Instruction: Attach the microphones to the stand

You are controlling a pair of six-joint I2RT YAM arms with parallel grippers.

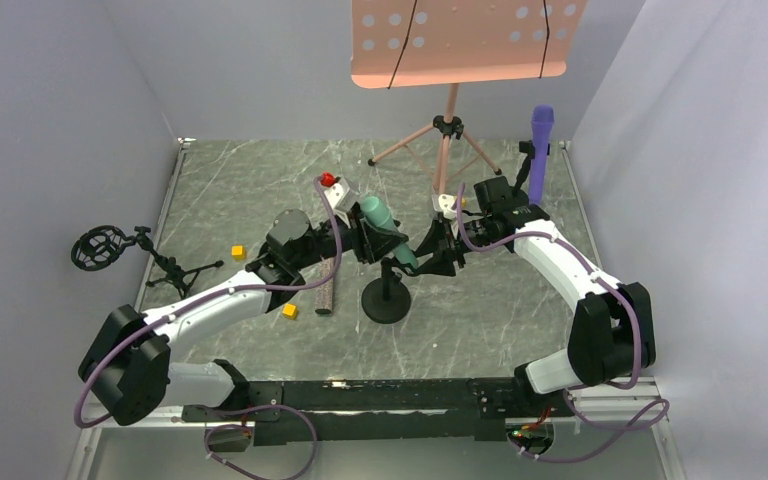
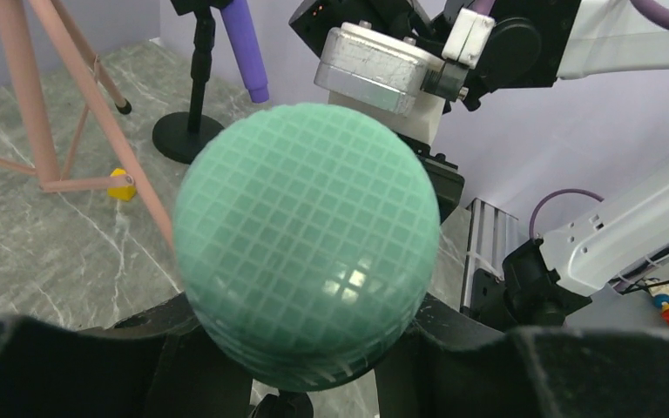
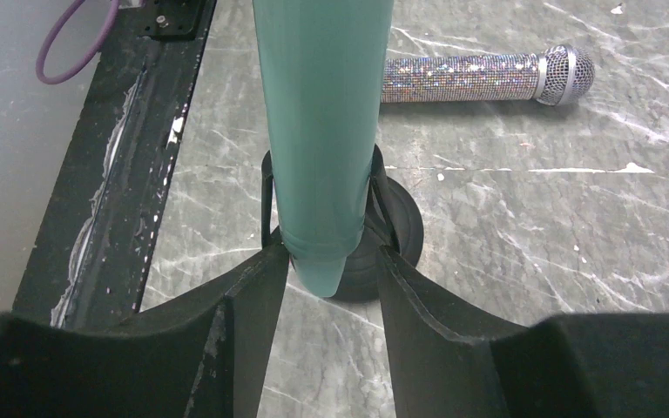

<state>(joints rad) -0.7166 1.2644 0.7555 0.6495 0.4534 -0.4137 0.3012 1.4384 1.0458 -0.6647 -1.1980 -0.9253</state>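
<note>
Black fingers of the left gripper close on the mint-green microphone just under its gridded ball head, which fills the middle of the left wrist view. We see the right gripper set narrow, with a finger on each side of that microphone's tapered tail; we cannot tell whether the pads press the plastic. The tail points down at the round black stand, whose thin clip arms flank the body just above the right fingers. In the top view the microphone lies tilted between the two grippers at the centre of the frame, above the stand's base. Left of that base the glittery microphone lies flat on the grey marble table. The purple microphone sits in a second stand at upper right. Two yellow cubes rest at centre left, and a pink music stand rises at top centre.
</note>
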